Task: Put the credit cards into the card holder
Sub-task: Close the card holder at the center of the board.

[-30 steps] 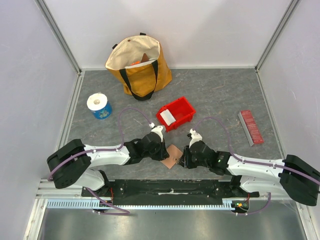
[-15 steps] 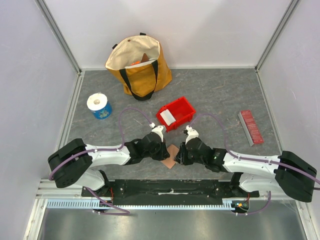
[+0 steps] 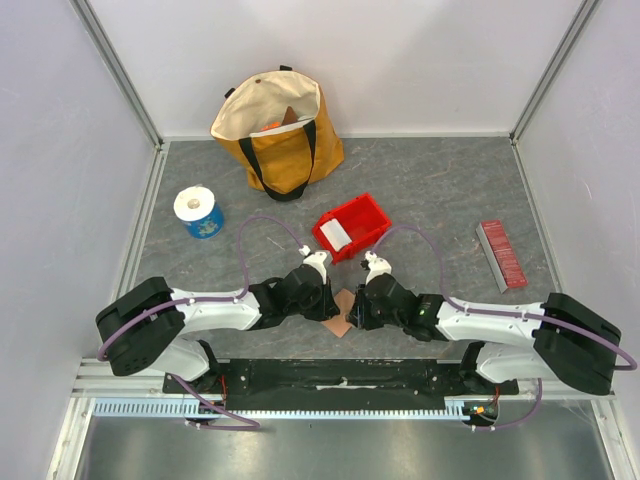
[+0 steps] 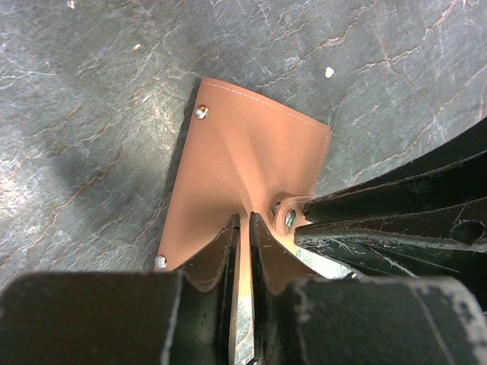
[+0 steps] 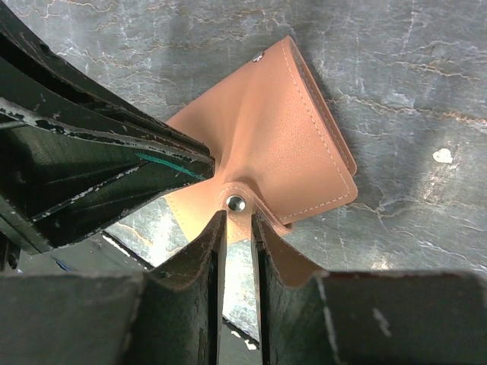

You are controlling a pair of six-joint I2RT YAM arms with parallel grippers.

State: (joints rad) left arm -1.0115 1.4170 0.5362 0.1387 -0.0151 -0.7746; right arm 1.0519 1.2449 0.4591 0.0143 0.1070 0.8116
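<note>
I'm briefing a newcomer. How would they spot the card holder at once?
On the grey table, find where the left gripper and right gripper meet. The card holder is pinched between them: flat tan leather with silver snaps, unlike the red plastic bin behind.

Showing the card holder (image 3: 342,318) lying front and centre on the table (image 3: 430,190)
Showing the bin (image 3: 368,220) sitting just behind it, bag (image 3: 280,140) farther back, roll (image 3: 198,210) lying left, ribbed bar (image 3: 501,255) lying right

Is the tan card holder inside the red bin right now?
No, the card holder is outside the red bin, over the grey table nearer the arm bases.
</note>
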